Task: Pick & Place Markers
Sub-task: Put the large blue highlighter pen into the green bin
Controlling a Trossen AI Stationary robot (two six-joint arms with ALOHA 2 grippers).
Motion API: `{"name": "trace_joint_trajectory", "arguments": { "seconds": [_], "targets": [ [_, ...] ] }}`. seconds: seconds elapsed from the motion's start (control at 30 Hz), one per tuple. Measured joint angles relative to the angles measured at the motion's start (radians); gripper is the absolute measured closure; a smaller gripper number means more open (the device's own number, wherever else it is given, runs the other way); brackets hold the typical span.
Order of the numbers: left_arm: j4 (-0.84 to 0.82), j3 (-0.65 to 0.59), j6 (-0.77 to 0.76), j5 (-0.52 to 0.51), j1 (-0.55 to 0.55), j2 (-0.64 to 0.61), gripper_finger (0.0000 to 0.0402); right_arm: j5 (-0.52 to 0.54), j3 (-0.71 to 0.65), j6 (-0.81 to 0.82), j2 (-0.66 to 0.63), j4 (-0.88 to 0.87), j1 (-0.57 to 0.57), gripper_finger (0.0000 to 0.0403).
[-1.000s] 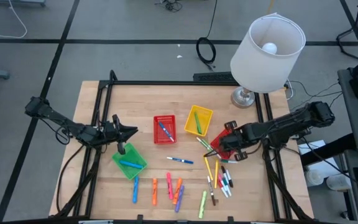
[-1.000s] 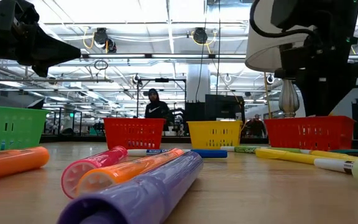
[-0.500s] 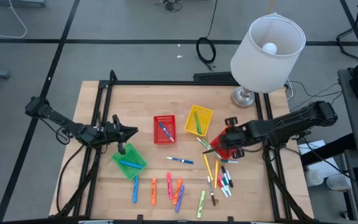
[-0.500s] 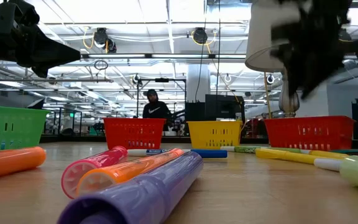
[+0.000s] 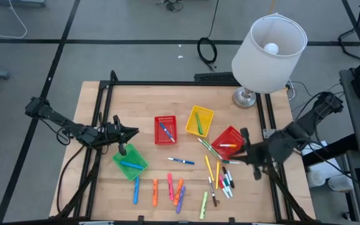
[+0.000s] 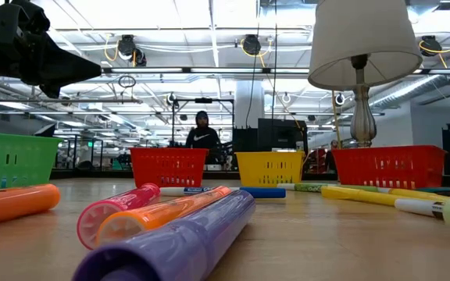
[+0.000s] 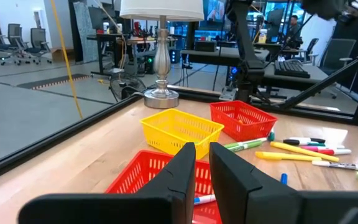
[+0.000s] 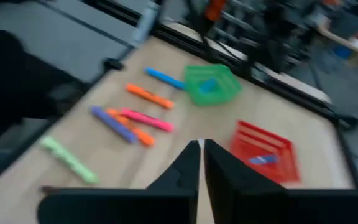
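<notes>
The markers point(image 5: 220, 175) are lying on the worktop point(image 5: 149, 100), most loose in two clusters on the side of the yellow basket point(image 5: 199, 120) away from the lamp point(image 5: 267, 47). No writing on them is readable. The right hand point(image 5: 250, 152) is hanging just beside the red basket point(image 5: 228, 143) next to the yellow basket, fingers pressed together and gripping nothing. The left hand point(image 5: 129, 132) is hovering beyond the other red basket point(image 5: 165, 130), above the green basket point(image 5: 130, 162), fingers nearly together with only a slim gap, carrying nothing.
</notes>
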Motion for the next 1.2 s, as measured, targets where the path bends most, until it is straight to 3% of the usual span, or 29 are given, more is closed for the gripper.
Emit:
{"name": "trace_joint_trajectory", "arguments": {
  "seconds": [0.23,0.53,0.7,0.87,1.2],
  "targets": [
    [0.001,0.0,-0.003,0.0,0.0,0.0,0.0346,-0.163,-0.294,-0.035,-0.155,0.352,0.034,0.0402],
    [0.015,0.0,0.008,0.0,0.0,0.0,0.0346,-0.184,-0.624,-0.052,-0.467,0.641,-0.021,0.0402],
    [0.015,0.0,0.009,0.0,0.0,0.0,0.0346,-0.248,-0.774,-0.127,-0.501,0.814,-0.045,0.0402],
    [0.014,0.0,-0.002,0.0,0.0,0.0,0.0346,-0.239,-0.868,-0.183,-0.504,0.973,-0.082,0.0403],
    [-0.009,0.0,0.016,0.017,0.0,0.0,0.0346,-0.25,-0.904,-0.144,-0.504,0.99,-0.131,0.0403]
  ]
}}
